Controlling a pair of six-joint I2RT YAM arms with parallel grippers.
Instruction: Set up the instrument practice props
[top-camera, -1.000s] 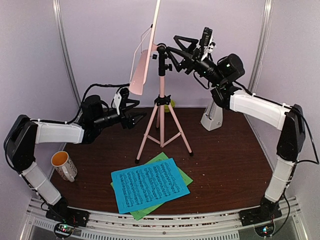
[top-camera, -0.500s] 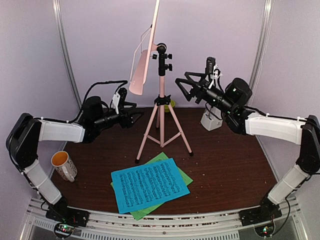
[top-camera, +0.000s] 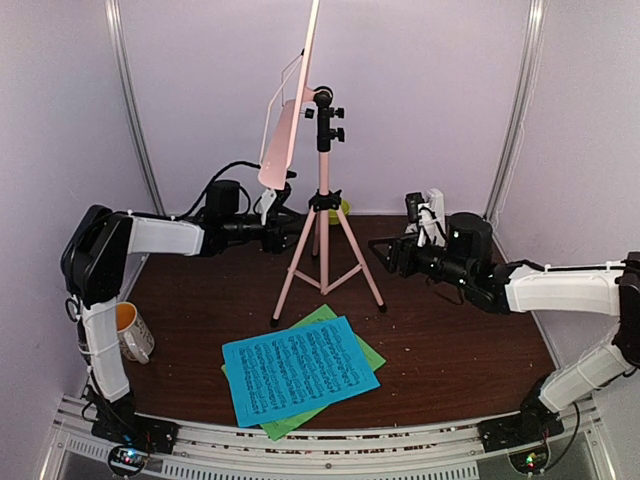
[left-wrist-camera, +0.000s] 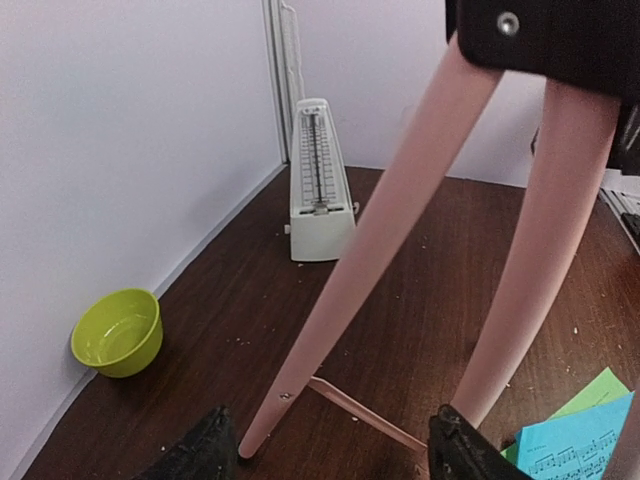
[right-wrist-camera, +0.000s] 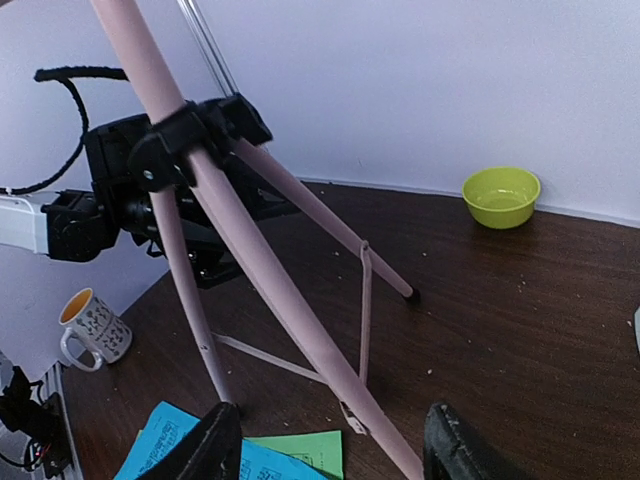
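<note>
Probably a matter of squaring up the pink music stand (top-camera: 323, 190) by its tripod legs, so approach low and slow. Left jaws wide apart and empty, two pink legs just ahead between the tips. Right jaws likewise parted and holding nothing, well above the counter (top-camera: 450, 340) to the stand's right. Close on one leg only, up near the black hub rather than down by the thin cross braces. Avoid any sideways shove, for fear of toppling a likely top-heavy frame. Keep clear of the white metronome (left-wrist-camera: 320, 190) at the back right, close behind the right arm. Stand upright at mid-counter towards the back, feet down; slim pink tubes, black collar and knobs, pink desk (top-camera: 283, 140) tilted steeply and bare. Blue sheet (top-camera: 300, 368) flat on the green sheet (top-camera: 322, 316) near the front edge, well apart from the desk, not yet lifted.
</note>
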